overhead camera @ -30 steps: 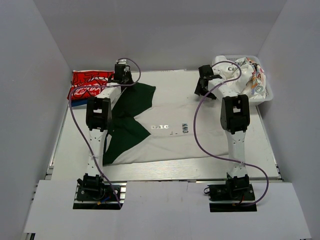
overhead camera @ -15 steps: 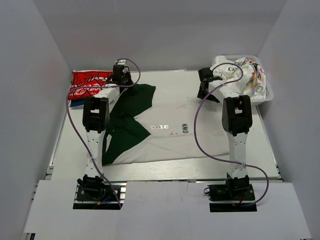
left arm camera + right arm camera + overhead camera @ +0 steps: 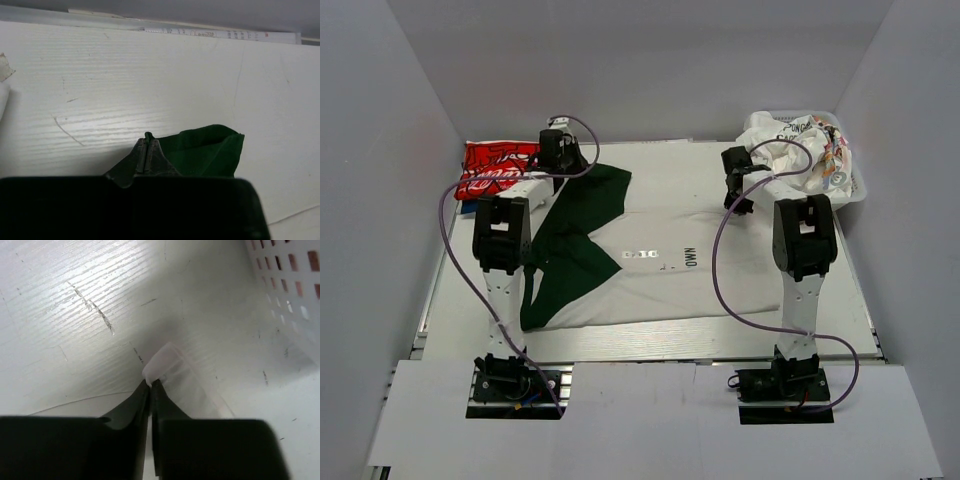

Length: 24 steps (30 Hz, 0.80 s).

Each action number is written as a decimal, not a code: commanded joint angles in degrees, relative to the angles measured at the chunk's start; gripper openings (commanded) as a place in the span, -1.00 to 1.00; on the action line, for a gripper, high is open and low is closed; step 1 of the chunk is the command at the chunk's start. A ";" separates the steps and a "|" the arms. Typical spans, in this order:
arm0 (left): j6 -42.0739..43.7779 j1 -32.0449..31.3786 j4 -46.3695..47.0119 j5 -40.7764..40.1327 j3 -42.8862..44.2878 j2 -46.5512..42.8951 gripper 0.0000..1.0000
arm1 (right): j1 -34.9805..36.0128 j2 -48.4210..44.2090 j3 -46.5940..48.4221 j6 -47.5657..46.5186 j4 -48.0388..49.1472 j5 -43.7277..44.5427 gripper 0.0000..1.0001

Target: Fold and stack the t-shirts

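Grey-walled bay, white counter [image 3: 850, 290]. Nearest us, the off-white tee [image 3: 660, 285] lies spread flat with its print showing. The dark green at its left is its own sleeves and shoulders. Towards the far edge, the left hand [image 3: 148, 138] is pinched together on a corner of a dark green sleeve. The right hand [image 3: 150, 384] is clamped on a pale fold, which we judge to be the off-white tee's far right corner. Farthest: red tee [image 3: 495, 168] folded at left, mesh basket [image 3: 858, 192] holding crumpled tees [image 3: 790, 145] at right. The cloth looks light and limp; we judge corners and hems the best holds.
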 commanded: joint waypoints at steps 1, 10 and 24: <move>0.05 -0.30 3.59 2.23 -3.34 -8.16 -1.00 | -0.43 -2.34 -0.40 0.76 1.74 -1.03 -0.93; -3.11 -0.30 18.23 2.93 -33.18 -27.75 -1.00 | 0.10 -11.30 -8.74 -1.17 8.59 -1.37 -1.00; -9.26 -2.49 19.07 3.64 -68.71 -66.24 -1.00 | 1.07 -29.06 -27.73 0.49 14.49 -1.46 -1.00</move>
